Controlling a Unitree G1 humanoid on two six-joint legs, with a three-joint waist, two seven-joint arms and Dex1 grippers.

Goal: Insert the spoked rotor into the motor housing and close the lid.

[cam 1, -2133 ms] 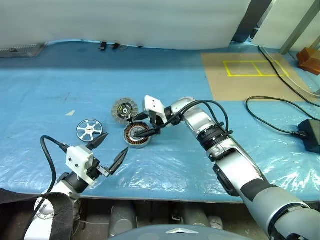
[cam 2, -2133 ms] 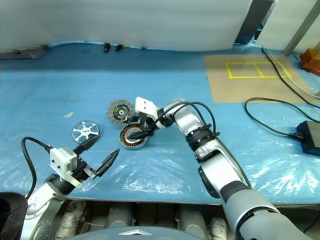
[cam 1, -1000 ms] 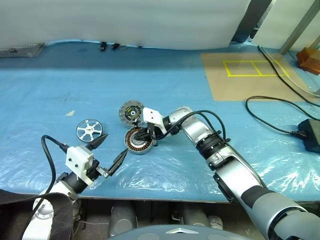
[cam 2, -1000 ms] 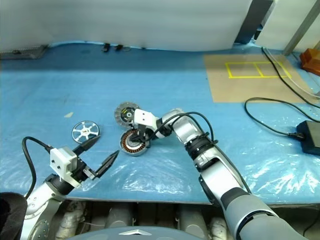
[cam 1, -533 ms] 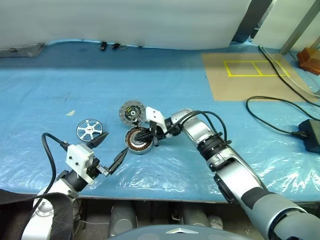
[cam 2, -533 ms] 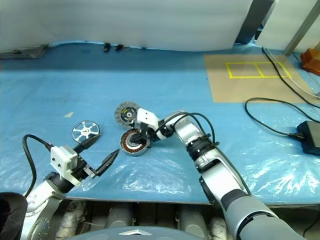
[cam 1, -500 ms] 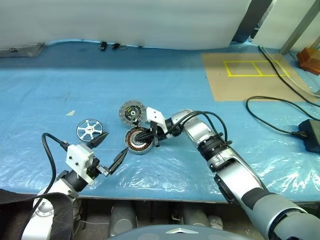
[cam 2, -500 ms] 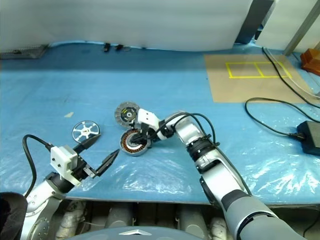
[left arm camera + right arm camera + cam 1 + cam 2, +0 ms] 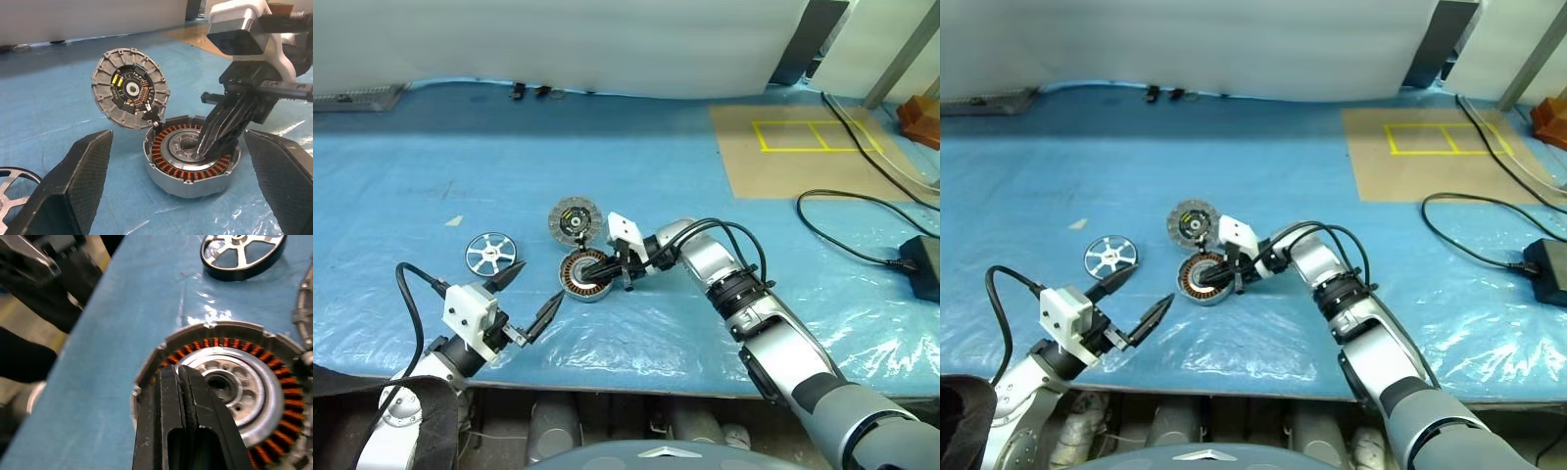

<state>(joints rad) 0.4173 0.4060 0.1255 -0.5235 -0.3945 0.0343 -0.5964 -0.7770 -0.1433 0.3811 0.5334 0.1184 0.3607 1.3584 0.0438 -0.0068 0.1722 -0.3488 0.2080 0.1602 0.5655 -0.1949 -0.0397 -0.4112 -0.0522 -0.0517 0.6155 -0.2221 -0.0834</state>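
The spoked rotor [image 9: 490,255] lies flat on the tabletop [image 9: 705,323] at centre left, just above the wide-open left tool [image 9: 529,297] — the nearer one. The right tool [image 9: 584,266], closed and empty, rests its tip in the motor housing [image 9: 584,276] to the rotor's right, the lid [image 9: 576,217] tipped open behind.

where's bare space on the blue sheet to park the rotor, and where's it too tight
Free: the wide blue sheet behind the spoked rotor, and the stretch between the motor housing and the brown mat. Crowded: around the housing, where the open lid, the right gripper and the left gripper sit close together.
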